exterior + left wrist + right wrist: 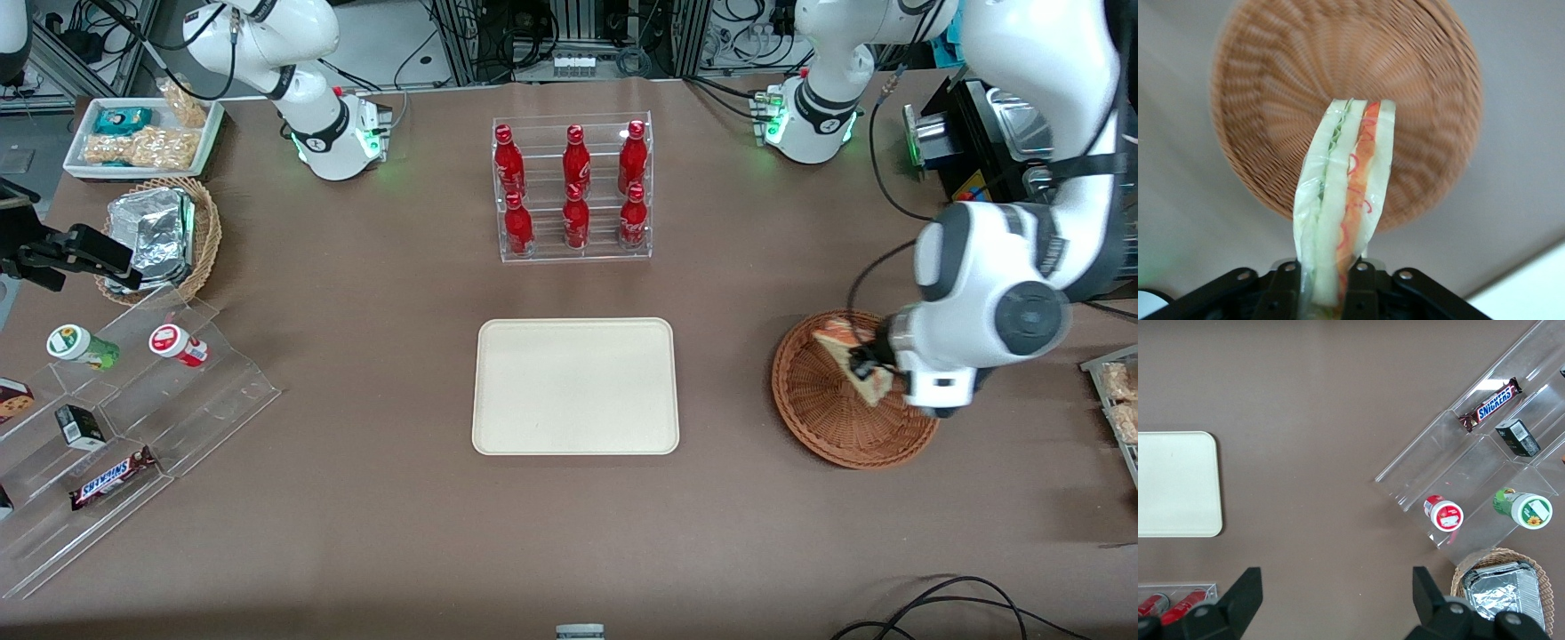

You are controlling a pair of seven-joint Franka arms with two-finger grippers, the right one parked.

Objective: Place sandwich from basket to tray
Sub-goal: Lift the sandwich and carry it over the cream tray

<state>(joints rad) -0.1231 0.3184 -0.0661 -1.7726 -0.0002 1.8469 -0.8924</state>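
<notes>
The sandwich, a clear-wrapped wedge of white bread with red and green filling, hangs above the reddish-brown wicker basket. My gripper is shut on one end of it, over the basket at the working arm's end of the table. In the left wrist view the sandwich stands edge-on between the black fingers, lifted off the basket below it. The cream tray lies bare at the table's middle; its corner shows beside the gripper and its edge in the right wrist view.
A clear rack of red bottles stands farther from the front camera than the tray. Toward the parked arm's end are a tan basket of foil packs, a white snack tray and a clear stepped stand with snacks. Cables lie at the near edge.
</notes>
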